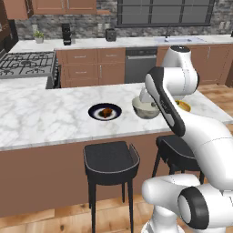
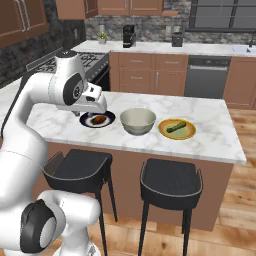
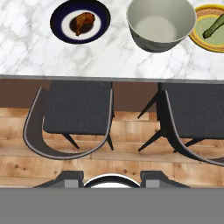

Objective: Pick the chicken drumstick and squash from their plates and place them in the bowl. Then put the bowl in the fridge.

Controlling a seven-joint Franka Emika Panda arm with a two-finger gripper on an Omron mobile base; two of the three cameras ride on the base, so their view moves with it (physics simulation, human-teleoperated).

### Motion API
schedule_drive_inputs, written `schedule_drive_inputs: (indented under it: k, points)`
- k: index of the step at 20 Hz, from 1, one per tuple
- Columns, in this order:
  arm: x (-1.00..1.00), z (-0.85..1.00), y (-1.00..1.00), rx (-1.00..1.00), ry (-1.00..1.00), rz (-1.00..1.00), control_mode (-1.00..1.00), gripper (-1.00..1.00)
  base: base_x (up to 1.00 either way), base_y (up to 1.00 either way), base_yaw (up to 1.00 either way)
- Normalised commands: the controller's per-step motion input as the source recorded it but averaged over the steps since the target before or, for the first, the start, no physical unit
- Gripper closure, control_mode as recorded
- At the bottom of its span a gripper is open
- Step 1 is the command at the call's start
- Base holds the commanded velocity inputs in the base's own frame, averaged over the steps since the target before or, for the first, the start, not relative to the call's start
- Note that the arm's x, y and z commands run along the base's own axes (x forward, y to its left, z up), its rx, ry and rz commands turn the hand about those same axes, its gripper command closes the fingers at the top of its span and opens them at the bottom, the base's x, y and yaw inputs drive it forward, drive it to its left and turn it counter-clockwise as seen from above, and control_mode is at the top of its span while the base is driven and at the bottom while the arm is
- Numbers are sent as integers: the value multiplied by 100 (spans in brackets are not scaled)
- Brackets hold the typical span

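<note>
Left base view: white arm [image 1: 182,104] risen from lower right, bent over the near edge of the marble island counter [image 1: 41,113], hiding the hand. On the counter, black plate [image 1: 105,111] with white ring, carrying the reddish-brown chicken drumstick [image 1: 106,112]. Just right of that plate, the pale bowl [image 1: 144,108], partly covered by the arm. Beyond the bowl, a sliver of the yellow plate [image 1: 184,106] peeking past the arm. Below the counter edge, 2 black stools [image 1: 111,163]

Right base view: same counter seen from the other side, 3 dishes in a row. Bowl [image 2: 138,121] in the middle, empty, upright. Left of the bowl, black plate [image 2: 97,120] with drumstick [image 2: 100,119] on it, arm's hand overlapping its far-left rim in this view, but really in front of the counter. Right of the bowl, yellow plate [image 2: 177,129] holding the long green squash [image 2: 176,126]. Neither plate touching the bowl

Hand view: looking down from in front of the counter edge. Gripper [image 3: 111,178] at the bottom, fingertips [image 3: 70,178] set apart, nothing between them, above the wooden floor [image 3: 122,127] and the stools [image 3: 78,107]. Bowl [image 3: 161,24] at top, black plate [image 3: 80,20] with drumstick [image 3: 83,22] to its left, yellow plate [image 3: 210,28] with squash [image 3: 214,26] to its right, all well apart from the fingertips
</note>
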Motion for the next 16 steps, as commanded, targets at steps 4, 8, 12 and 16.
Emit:
schedule_drive_inputs:
  k: [4,8,12,16]
  points:
    - [0,0,0,0,0,0,100,-100,0,0,0]
    - [0,0,0,0,0,0,100,-100,0,0,0]
    - [0,0,0,0,0,0,100,-100,8,4,-1]
    - [0,0,0,0,0,0,100,-100,46,3,3]
